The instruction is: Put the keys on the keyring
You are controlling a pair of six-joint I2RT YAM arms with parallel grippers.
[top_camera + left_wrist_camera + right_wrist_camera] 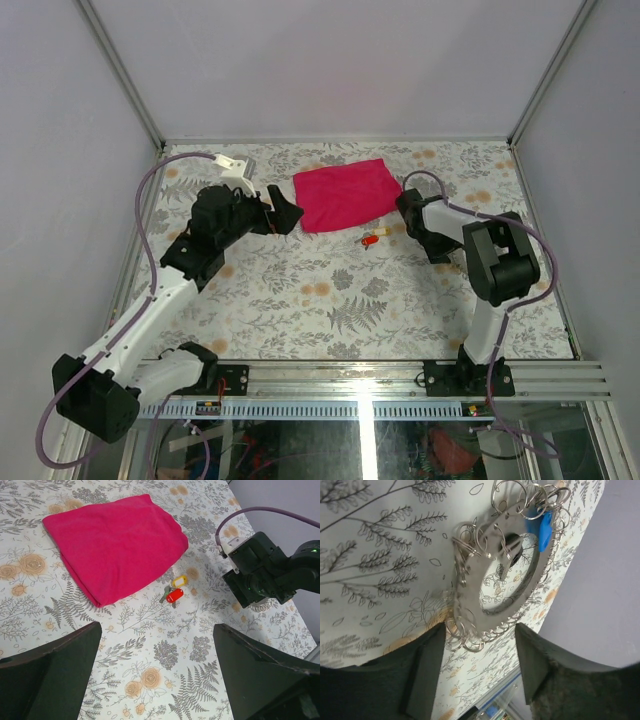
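Note:
The keys (171, 591) lie on the flowered tablecloth just off the pink cloth's corner, carrying a red tag (174, 595) and a yellow tag (178, 581); from above the keys (374, 238) show between the two arms. The keyring (492, 570), a large flat silver ring hung with many small rings and a blue tag (544, 530), lies on the table in front of my right gripper (479, 630). Its jaws stand open, with the ring's near edge between the fingertips. My left gripper (157, 630) hovers open and empty above the table, short of the keys.
A folded pink cloth (345, 194) lies at the back centre. The right arm's black wrist (257, 572) with its purple cable sits just right of the keys. Grey walls enclose the table, and the aluminium rail (400, 375) runs along the near edge.

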